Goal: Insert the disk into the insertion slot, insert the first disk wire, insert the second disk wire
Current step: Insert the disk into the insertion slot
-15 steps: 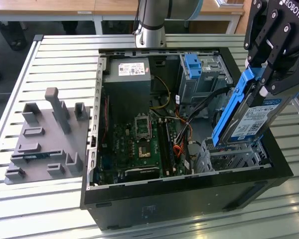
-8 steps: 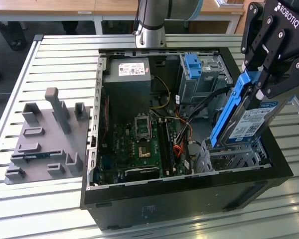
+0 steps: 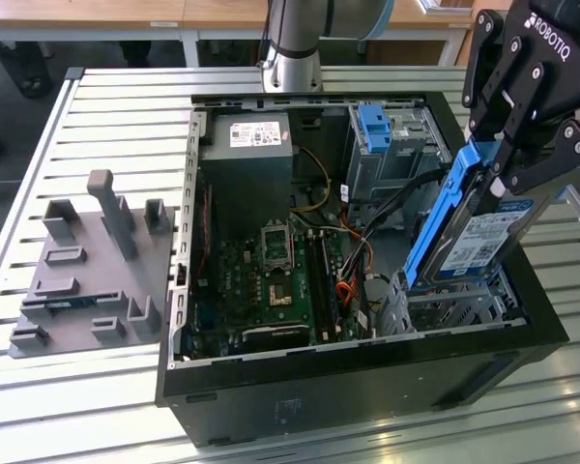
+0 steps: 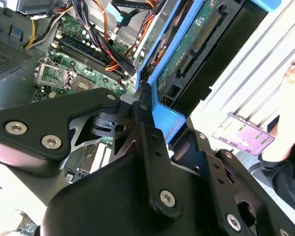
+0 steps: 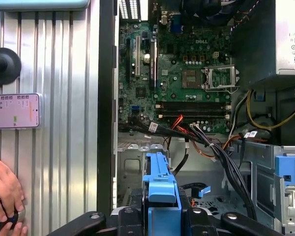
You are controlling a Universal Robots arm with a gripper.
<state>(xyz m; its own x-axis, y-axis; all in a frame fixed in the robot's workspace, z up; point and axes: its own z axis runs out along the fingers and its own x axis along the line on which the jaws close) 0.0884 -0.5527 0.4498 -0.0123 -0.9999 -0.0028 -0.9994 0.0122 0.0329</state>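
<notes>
Gripper [image 3: 517,174] jaws clamp disk [image 3: 488,242] — tilted, lower end at insertion slot [image 3: 454,304]; computer case [image 3: 348,387] open

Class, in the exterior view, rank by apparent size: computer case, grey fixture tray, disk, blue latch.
1. computer case
2. grey fixture tray
3. disk, held high, so nearness may enlarge it; close to the tray
4. blue latch

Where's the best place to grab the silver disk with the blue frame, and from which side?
The upper end, from above, pinching the blue frame there, as the pincer does. The disk stands steeply tilted, its lower end pointing into the grey cage, so the top end is probably the easiest to reach.
</notes>
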